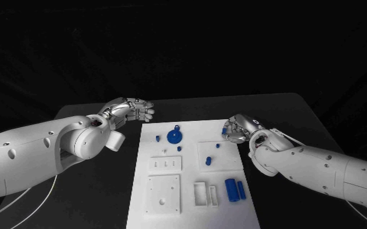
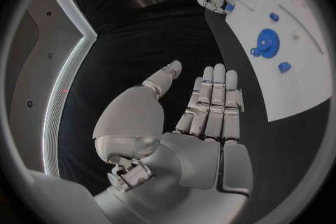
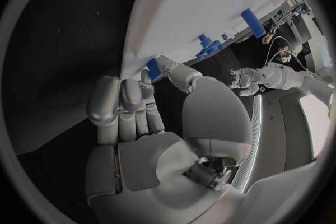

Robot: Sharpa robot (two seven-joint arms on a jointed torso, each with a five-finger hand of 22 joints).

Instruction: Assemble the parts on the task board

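The white task board [image 1: 202,131] lies in the middle of the black table. A blue gear [image 1: 174,135] sits near its far end, with small blue pegs [image 1: 208,160] around it. Two blue cylinders [image 1: 231,189] lie side by side near the front right. My right hand [image 1: 238,129] is at the board's far right edge and pinches a small blue part [image 1: 226,130] between thumb and fingers [image 3: 143,87]; the right wrist view shows that part [image 3: 154,70] against the board's rim [image 3: 210,5]. My left hand [image 1: 131,109] hovers off the far left corner, fingers [image 2: 210,101] straight, holding nothing.
White raised plates with holes and slots [image 1: 164,193] occupy the board's front half, beside an open white frame [image 1: 205,193]. A white cable [image 1: 31,208] loops on the table at the front left. Bare black table surrounds the board.
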